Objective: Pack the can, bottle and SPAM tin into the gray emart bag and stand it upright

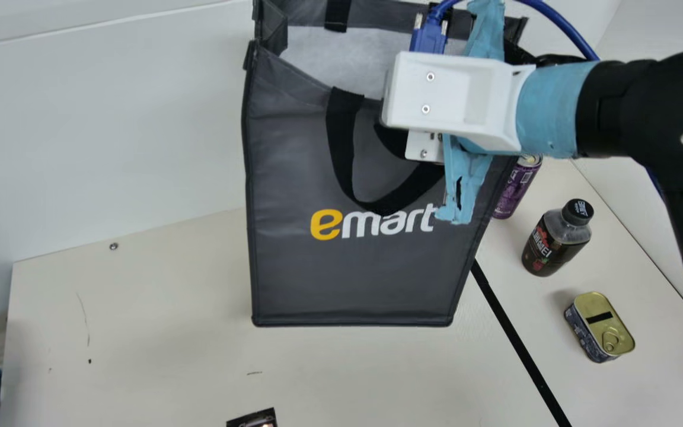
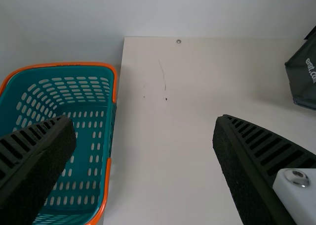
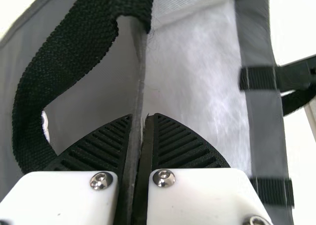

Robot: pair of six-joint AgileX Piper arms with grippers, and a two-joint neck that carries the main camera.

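Observation:
My right gripper (image 1: 454, 98) is over the front rim of the gray emart bag (image 1: 294, 178), which is upright with its mouth open. In the right wrist view the right gripper (image 3: 142, 120) is shut on that rim, between a black handle and the pale lining of the bag (image 3: 197, 86). Right of the bag are the purple can (image 1: 516, 188), partly hidden behind it, the dark bottle (image 1: 557, 240), standing, and the SPAM tin (image 1: 599, 327), lying flat. My left gripper (image 2: 145, 121) is open with nothing between its fingers, away from the bag (image 2: 303, 76).
A teal basket (image 2: 111, 131) with an orange rim stands at the table's left side. A white wall (image 1: 110, 130) rises behind the table. A small dark object (image 1: 254, 419) lies at the main view's bottom edge. A black strip (image 1: 522, 344) crosses the table between bag and tin.

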